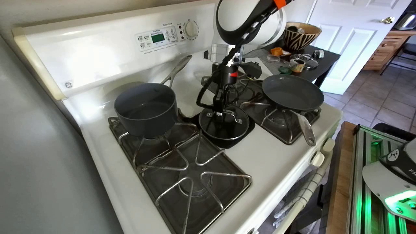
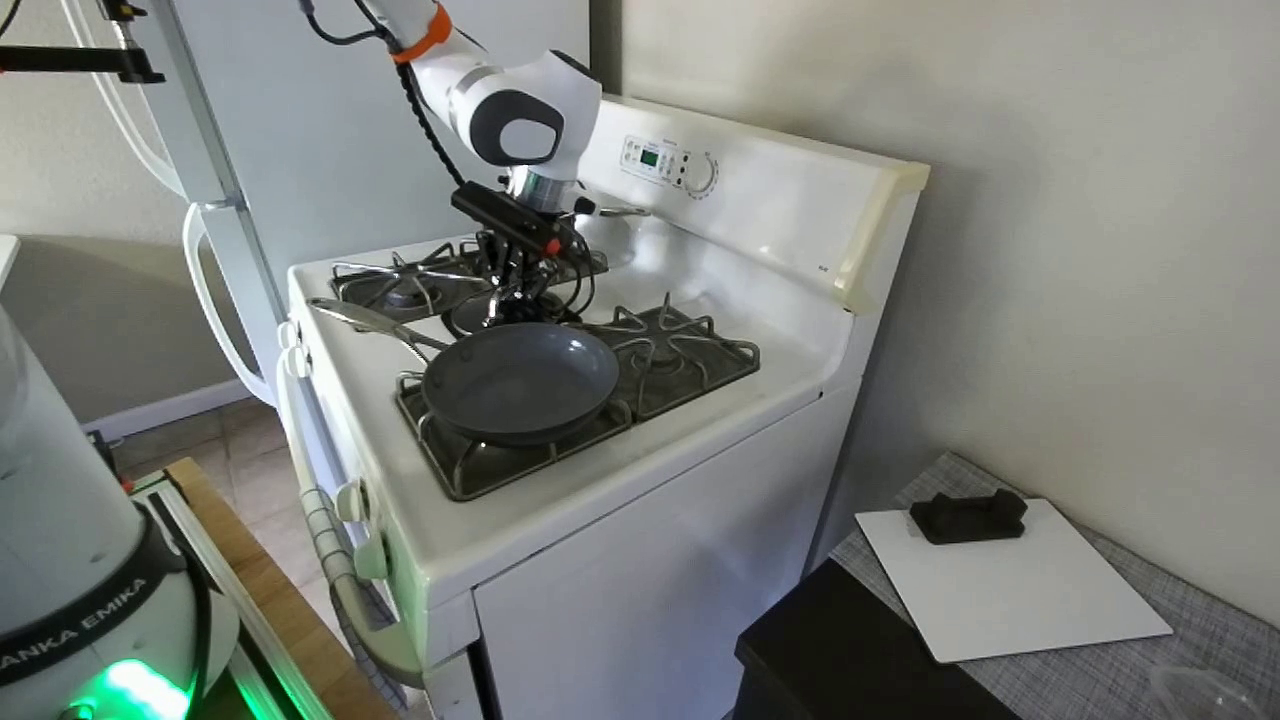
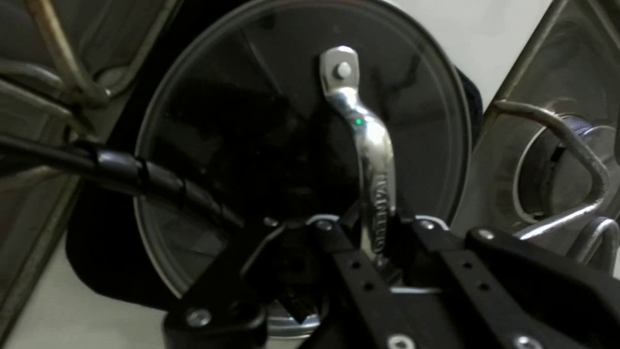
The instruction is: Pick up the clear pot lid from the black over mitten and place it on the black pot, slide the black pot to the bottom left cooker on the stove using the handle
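The clear pot lid (image 1: pixel 209 125) has a glass top and a silver handle (image 3: pixel 375 145). It lies on or just above the black oven mitten (image 3: pixel 111 271), in the middle of the stove; I cannot tell whether it touches. My gripper (image 1: pixel 221 112) points down at the lid. In the wrist view its fingers (image 3: pixel 380 215) are close on both sides of the handle and look shut on it. The black pot (image 1: pixel 146 109) stands uncovered on the back left burner, its handle (image 1: pixel 177 70) pointing to the back. The front left burner (image 1: pixel 195 182) holds nothing.
A dark frying pan (image 1: pixel 292 92) sits on the front right burner, also seen in an exterior view (image 2: pixel 520 385). Raised burner grates (image 1: pixel 180 164) flank the lid. The back panel (image 1: pixel 107 48) rises behind the pot. A refrigerator (image 1: pixel 35 146) stands beside the stove.
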Controlling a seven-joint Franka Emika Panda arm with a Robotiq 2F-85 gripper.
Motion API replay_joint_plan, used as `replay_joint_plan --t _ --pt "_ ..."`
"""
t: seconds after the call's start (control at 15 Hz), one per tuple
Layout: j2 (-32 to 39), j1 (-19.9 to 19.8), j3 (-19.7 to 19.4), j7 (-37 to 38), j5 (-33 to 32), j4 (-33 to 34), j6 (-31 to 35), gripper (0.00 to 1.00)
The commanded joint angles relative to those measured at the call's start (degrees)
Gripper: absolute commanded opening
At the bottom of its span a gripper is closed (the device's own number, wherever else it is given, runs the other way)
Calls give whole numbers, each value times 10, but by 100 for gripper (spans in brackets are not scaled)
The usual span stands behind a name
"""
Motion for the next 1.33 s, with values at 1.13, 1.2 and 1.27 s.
replay_joint_plan --t 1.13,1.2,1.27 --pt "-28 -2 7 55 -30 47 -97 0" --pt "-21 -2 6 62 -33 55 -101 0" --pt "-17 -3 6 65 -31 61 -106 0"
